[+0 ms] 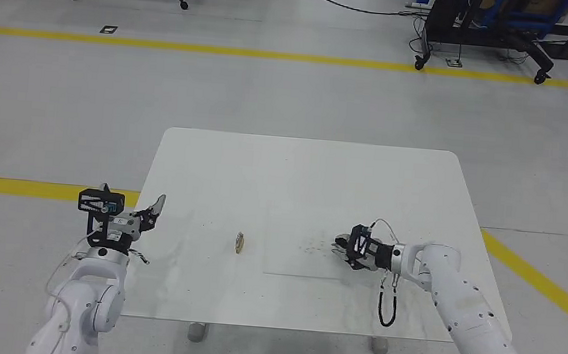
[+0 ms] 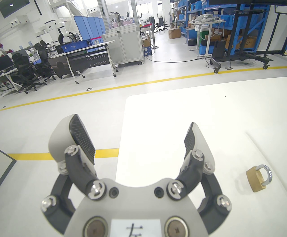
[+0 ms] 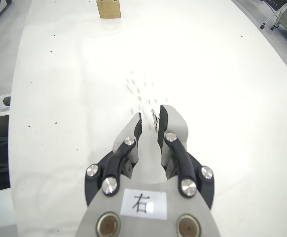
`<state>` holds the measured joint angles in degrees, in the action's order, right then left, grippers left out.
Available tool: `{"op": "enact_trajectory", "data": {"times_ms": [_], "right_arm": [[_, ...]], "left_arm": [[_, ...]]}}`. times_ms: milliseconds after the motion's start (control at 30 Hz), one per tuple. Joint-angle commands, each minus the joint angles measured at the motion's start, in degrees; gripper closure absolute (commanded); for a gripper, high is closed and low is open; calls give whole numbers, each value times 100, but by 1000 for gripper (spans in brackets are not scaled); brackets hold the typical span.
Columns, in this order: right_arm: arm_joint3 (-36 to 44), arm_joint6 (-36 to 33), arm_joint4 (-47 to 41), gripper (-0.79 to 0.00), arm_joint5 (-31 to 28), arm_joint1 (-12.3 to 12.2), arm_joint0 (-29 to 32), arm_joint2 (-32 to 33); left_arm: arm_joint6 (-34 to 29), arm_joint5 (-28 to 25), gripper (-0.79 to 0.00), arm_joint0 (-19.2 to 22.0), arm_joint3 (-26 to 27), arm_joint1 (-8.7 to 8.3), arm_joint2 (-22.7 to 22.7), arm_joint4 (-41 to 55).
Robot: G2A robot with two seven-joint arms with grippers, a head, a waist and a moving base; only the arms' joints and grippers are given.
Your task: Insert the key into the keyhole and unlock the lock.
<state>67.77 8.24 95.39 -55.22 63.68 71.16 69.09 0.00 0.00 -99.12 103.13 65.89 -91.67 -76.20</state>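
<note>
A brass padlock (image 1: 241, 242) with a silver shackle lies on the white table (image 1: 305, 169), near the front middle; it also shows in the left wrist view (image 2: 257, 178) and the right wrist view (image 3: 108, 9). My right gripper (image 1: 342, 246) (image 3: 150, 111) sits low on the table to the right of the padlock, fingers narrowly open. A small silver key (image 3: 154, 120) stands between them, against one pad, with a gap to the other finger (image 3: 138, 125). My left gripper (image 1: 156, 207) (image 2: 134, 125) hovers wide open at the table's left edge, holding nothing.
Small scuff marks (image 3: 139, 89) dot the table in front of the right gripper. A faint rectangular outline (image 1: 303, 249) marks the table between padlock and right gripper. Yellow floor lines (image 1: 274, 54) and workshop furniture lie beyond the table.
</note>
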Motion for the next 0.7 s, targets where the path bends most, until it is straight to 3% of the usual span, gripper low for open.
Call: {"op": "enact_trajectory", "data": {"times_ms": [0, 67, 667], "right_arm": [[-31, 47, 44, -77, 12, -3, -44, -45], [-45, 116, 97, 0, 18, -13, -74, -79], [141, 637, 615, 0, 205, -137, -115, -268]], "left_arm": [[0, 0, -785, 0, 0, 0, 0, 0], [0, 0, -785, 0, 0, 0, 0, 0], [0, 0, -785, 0, 0, 0, 0, 0]]}}
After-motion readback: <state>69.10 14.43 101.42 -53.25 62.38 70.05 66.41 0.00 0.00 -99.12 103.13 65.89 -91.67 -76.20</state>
